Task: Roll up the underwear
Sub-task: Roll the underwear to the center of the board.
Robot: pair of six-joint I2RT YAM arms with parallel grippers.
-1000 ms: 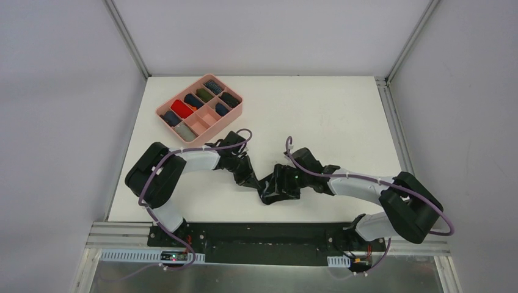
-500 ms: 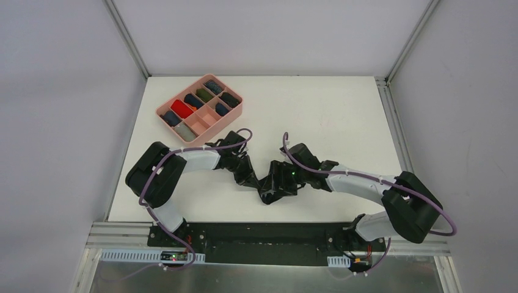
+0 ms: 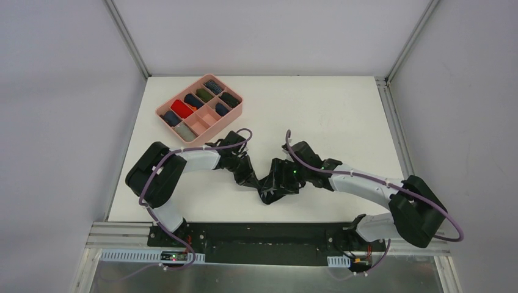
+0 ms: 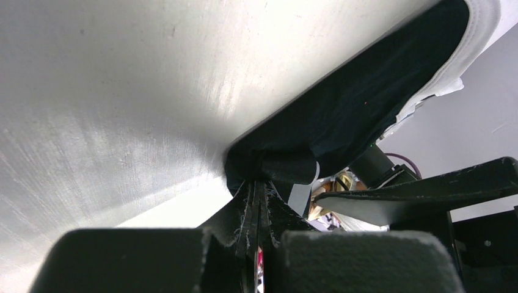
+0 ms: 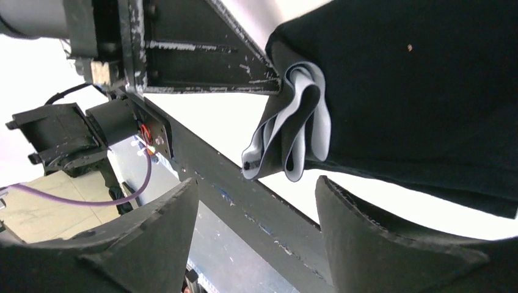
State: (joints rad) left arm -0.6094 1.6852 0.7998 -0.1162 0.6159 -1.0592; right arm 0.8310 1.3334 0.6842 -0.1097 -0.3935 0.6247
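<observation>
The black underwear (image 3: 276,188) lies bunched on the white table near its front edge, between my two grippers. My left gripper (image 3: 250,177) holds its left end. In the left wrist view the left gripper (image 4: 257,188) is shut on a pinch of the black cloth (image 4: 366,104), whose white waistband (image 4: 482,30) shows at the top right. My right gripper (image 3: 284,177) sits over the right part of the bunch. In the right wrist view the right gripper (image 5: 256,182) is open, with the folded waistband edge (image 5: 293,137) of the black cloth (image 5: 421,85) just beyond its fingertips.
A pink compartment tray (image 3: 237,112) with several rolled garments stands at the back left of the table (image 3: 330,110). The black mounting rail (image 3: 269,235) runs along the near edge below the underwear.
The right arm has raised its gripper a little over the underwear, and its jaws have widened slightly. The left gripper has stayed shut and still.
</observation>
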